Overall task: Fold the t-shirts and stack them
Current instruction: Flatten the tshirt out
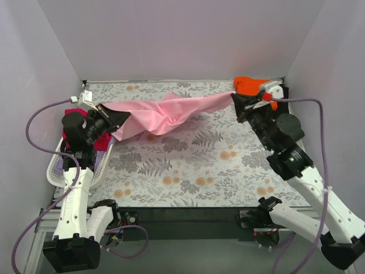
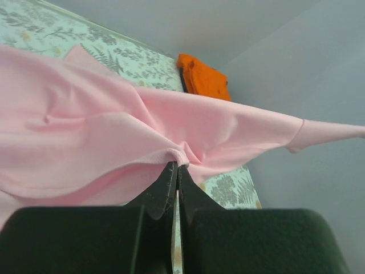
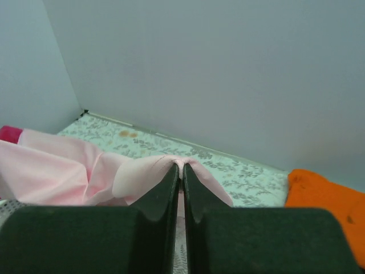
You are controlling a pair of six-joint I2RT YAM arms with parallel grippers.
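Left gripper [image 2: 175, 167] pinching one edge of the light pink t-shirt [image 1: 171, 111]; right gripper [image 3: 181, 166] pinching the opposite edge. Shirt stretched between them over the table's [image 1: 194, 171] far side (middle twisted). Orange t-shirt [image 1: 246, 84] in far right corner.

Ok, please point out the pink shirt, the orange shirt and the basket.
pink shirt [image 1: 171, 111], top external view, twisted middle.
orange shirt [image 2: 204, 79], left wrist view, its centre.
basket [image 1: 55, 174], top external view, white rim.

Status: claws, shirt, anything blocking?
Both shut on pink t-shirt: left claw, right claw. Shirt stretched between them, twisted mid-span. Beside right claw, orange t-shirt.
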